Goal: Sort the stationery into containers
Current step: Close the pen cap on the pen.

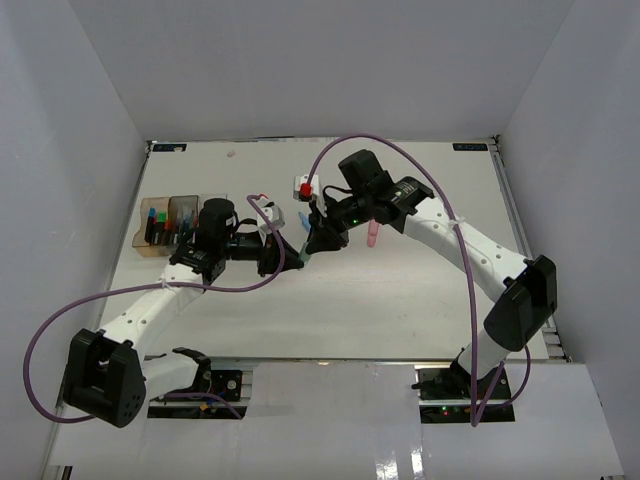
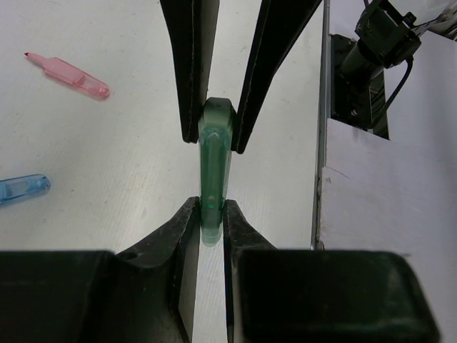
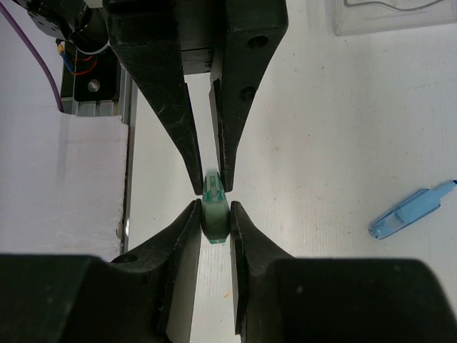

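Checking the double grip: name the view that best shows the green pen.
Left wrist: the green pen shows along most of its length, pinched at both ends. Right wrist shows it end-on only; top external shows barely a sliver.

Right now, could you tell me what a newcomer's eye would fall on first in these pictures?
First, the meeting over the middle of the table: the left gripper and the right gripper both clamp one translucent green piece, one at each end. Next, a pink piece and a blue piece lie loose nearby, and the containers by the left edge hold capped highlighters.
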You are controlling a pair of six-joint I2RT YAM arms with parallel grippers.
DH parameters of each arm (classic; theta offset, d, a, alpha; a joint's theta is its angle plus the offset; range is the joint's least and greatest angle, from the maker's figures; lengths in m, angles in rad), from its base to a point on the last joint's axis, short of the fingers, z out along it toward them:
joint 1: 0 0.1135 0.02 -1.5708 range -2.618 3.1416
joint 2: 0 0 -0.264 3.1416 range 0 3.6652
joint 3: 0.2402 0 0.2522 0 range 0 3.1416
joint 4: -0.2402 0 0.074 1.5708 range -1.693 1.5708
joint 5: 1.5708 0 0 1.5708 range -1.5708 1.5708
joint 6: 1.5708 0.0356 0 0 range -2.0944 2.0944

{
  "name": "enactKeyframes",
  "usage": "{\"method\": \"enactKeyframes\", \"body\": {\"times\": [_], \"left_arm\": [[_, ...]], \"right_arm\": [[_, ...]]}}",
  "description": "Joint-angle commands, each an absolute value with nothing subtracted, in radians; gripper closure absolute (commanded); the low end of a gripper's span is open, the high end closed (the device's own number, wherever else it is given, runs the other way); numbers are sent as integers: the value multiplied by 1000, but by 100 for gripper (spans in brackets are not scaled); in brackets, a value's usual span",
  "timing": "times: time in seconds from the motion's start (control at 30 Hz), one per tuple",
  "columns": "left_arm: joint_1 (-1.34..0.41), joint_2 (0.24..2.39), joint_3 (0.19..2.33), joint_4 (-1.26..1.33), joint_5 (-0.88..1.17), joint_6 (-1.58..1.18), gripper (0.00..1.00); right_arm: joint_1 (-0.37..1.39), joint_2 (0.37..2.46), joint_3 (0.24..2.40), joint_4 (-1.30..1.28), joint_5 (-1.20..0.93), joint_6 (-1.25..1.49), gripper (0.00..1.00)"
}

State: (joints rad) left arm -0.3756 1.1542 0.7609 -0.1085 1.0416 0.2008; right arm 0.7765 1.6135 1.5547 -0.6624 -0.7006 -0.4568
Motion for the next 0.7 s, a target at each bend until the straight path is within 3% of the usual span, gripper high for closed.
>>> {"method": "enactKeyframes", "body": {"times": [0.0,0.67], "left_arm": [[-377,1078,801,-9,1049,183,100],[-370,1032,807,141,1023,100,100]], "right_arm": [[811,1651,1514,-709,-680,-451,85],[838,1712,1462,-764,-658,-449,87]]}}
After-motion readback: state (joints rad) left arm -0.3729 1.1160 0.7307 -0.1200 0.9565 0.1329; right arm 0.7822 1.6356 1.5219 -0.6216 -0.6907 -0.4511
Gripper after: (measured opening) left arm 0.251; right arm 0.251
